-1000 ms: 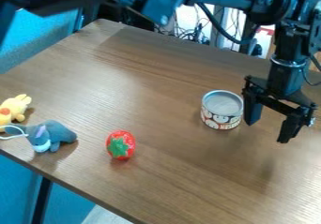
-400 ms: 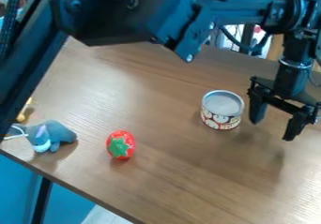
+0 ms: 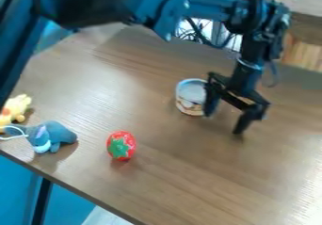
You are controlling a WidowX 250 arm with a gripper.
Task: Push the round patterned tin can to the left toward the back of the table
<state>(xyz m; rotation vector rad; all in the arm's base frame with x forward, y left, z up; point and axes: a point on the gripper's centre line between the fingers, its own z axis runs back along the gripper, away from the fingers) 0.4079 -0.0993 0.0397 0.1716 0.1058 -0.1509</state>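
Observation:
The black gripper (image 3: 224,121) hangs over the table right of centre, its two fingers spread wide with nothing between them. Its left finger is against or just in front of the right side of a round can (image 3: 190,93) with a grey top and printed label, hiding part of it. Whether they touch cannot be told for certain. Lower left of the can lies a red strawberry toy (image 3: 121,145) with a green leaf cap facing the camera.
At the left edge of the wooden table (image 3: 189,181) sit a blue-grey plush donkey (image 3: 53,135) and a yellow plush toy (image 3: 15,109). The arm spans the top, and cables hang behind the far edge.
The gripper first shifted slightly right, then moved clearly left. The can now stands farther left and a little farther back. The strawberry and the donkey have kept their places.

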